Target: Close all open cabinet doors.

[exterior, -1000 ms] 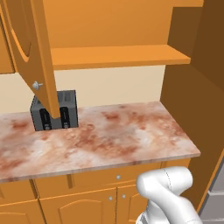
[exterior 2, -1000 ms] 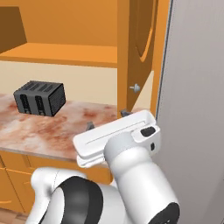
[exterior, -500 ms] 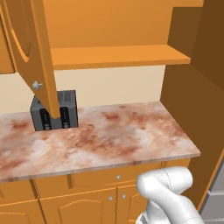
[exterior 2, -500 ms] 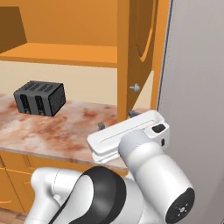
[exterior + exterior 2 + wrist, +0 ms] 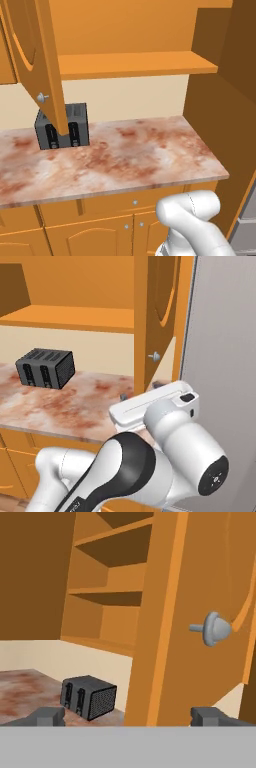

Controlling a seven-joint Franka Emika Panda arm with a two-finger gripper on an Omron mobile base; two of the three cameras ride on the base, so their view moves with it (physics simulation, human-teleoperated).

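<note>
An open cabinet door swings out from the wall cupboard over the left part of the counter in the left base view, its lower corner hanging in front of the dark toaster; a small round silver knob sits near that lower corner; the shelf behind it is bare wood.

In the right base view a second open door stands edge-on at the right end of the cupboard, beside the tall grey panel; its knob points left, above the white arm; the toaster rests well to the left on the mottled reddish counter.

The hand view looks along the gripper at that door from close by; the knob sits above and near the right fingertip, apart from it; the two dark tips stand wide apart with nothing between them, so the pincer is released; the toaster lies beyond, under the open shelves.

Drawer fronts and lower doors run below the counter edge.
</note>
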